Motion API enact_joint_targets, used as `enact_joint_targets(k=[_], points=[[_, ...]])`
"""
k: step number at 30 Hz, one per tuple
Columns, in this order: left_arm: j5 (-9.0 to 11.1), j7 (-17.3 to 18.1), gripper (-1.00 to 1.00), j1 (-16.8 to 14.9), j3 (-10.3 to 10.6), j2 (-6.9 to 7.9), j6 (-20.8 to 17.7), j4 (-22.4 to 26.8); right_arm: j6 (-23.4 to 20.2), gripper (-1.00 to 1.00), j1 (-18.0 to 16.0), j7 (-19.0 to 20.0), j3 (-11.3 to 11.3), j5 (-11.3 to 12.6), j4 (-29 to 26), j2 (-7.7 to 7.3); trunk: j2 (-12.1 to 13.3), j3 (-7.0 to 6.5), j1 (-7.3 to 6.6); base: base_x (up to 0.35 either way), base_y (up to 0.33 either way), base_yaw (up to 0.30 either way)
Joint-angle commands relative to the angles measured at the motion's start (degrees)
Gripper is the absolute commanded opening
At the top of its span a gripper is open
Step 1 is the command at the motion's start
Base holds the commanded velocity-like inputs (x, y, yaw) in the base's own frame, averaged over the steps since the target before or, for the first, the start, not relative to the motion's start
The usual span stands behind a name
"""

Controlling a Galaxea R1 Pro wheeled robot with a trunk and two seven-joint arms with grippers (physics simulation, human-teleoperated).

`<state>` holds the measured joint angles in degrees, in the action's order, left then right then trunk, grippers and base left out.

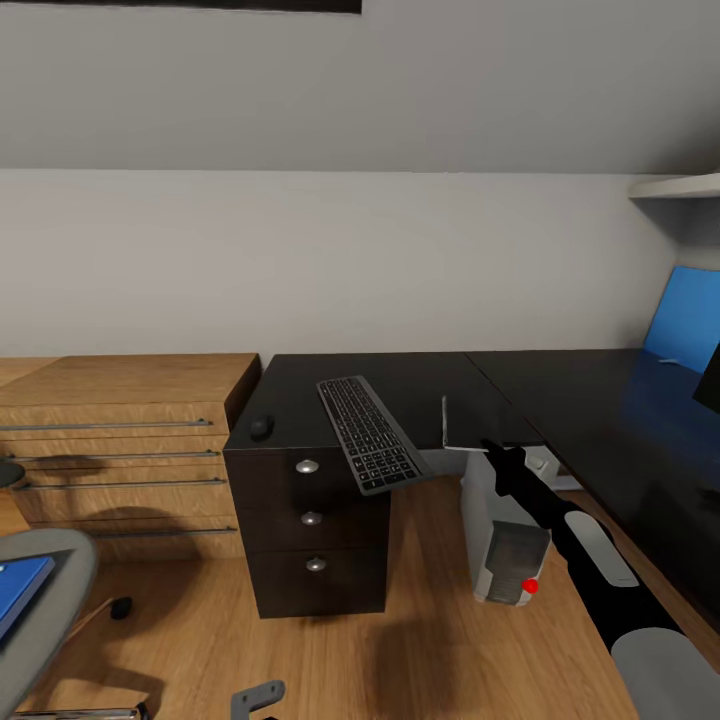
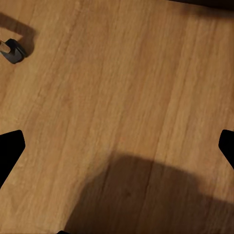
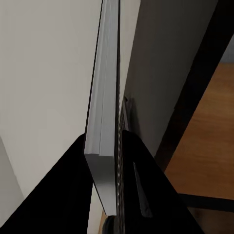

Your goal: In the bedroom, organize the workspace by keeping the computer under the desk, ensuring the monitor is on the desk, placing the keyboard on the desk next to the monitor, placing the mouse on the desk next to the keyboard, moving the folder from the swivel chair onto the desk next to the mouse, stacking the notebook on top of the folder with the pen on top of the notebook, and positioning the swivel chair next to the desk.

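My worry is the thin dark-covered notebook with white page edges [image 3: 103,131] slipping or catching the glossy black worktop [image 1: 420,385] edge, since my right gripper [image 1: 490,447] pinches it only by one end, roughly flat above the worktop. My left gripper [image 2: 117,151] hangs spread over the floor, empty. The slim black keyboard [image 1: 368,432] seems to overhang the front edge.

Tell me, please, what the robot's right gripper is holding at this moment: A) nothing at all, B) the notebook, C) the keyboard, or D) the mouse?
B: in the right wrist view the right gripper is clamped on the notebook, seen edge-on with its white pages, while the keyboard and the mouse lie on the desk.
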<state>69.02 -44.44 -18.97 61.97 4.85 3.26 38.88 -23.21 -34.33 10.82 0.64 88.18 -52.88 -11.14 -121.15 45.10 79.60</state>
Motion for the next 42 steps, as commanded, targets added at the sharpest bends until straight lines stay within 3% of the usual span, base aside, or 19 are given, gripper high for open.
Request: enact_joint_targets(k=[1,21,22,36,42], points=[[0.5,-0.3,1.0,-0.1,0.4,0.07,0.3,0.1,-0.3,-1.0,0.0,0.2,0.1,0.4,0.1,0.01,0.0,0.06,-0.01,0.0,0.0,0.0],[0.5,-0.3,1.0,-0.1,0.5,0.16,0.4,0.1,-0.2,-1.0,0.0,0.1,0.0,0.4,0.2,0.06,0.0,0.06,-0.01,0.0,0.0,0.0],[0.5,-0.3,1.0,-0.1,0.5,0.16,0.4,0.1,-0.2,1.0,0.0,0.1,0.0,0.4,0.2,0.04,0.0,0.06,-0.01,0.0,0.0,0.0],[0.6,-0.5,1.0,-0.1,0.5,0.16,0.5,-0.1,-0.3,1.0,-0.1,0.1,0.0,0.4,0.1,0.01,0.0,0.06,-0.01,0.0,0.0,0.0],[0.5,-0.4,1.0,-0.1,0.5,0.16,0.5,-2.8,-0.3,1.0,0.0,0.1,0.1,0.4,0.1,-0.02,0.0,0.06,-0.01,0.0,0.0,0.0]])
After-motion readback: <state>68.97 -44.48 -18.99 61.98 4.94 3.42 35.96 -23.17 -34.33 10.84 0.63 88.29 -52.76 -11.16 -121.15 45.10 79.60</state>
